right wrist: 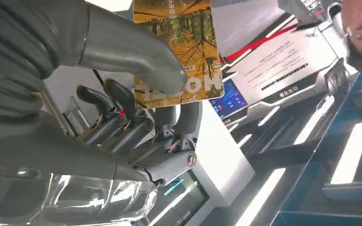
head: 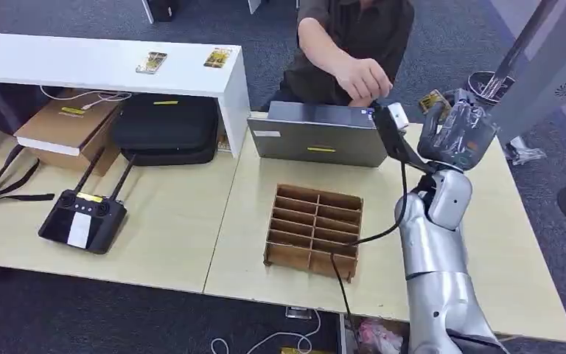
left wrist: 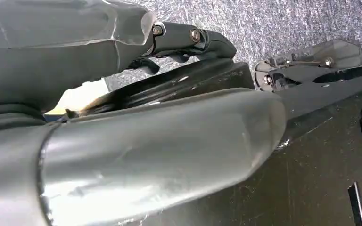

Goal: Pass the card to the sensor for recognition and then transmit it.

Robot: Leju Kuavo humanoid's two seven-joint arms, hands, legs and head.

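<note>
Your right hand [right wrist: 136, 117] pinches the card [right wrist: 179, 42] by its lower edge, upper centre of frame; it's thin, stiff, probably slick. Left hand [left wrist: 136, 141]: can't tell.

From the left wrist camera I see my left hand [left wrist: 136, 117] very close, coming in from the picture's left edge. Its thick grey thumb [left wrist: 160, 150] lies across the middle, smooth and shiny, with small scratches on it. The darker fingers [left wrist: 188, 40] are bent, with two small screws showing on them. I cannot tell if they hold something. Behind the hand there is grey speckled carpet [left wrist: 283, 23], and a small pale yellow patch [left wrist: 82, 96] shows between the thumb and the fingers; what it is I cannot tell.
</note>
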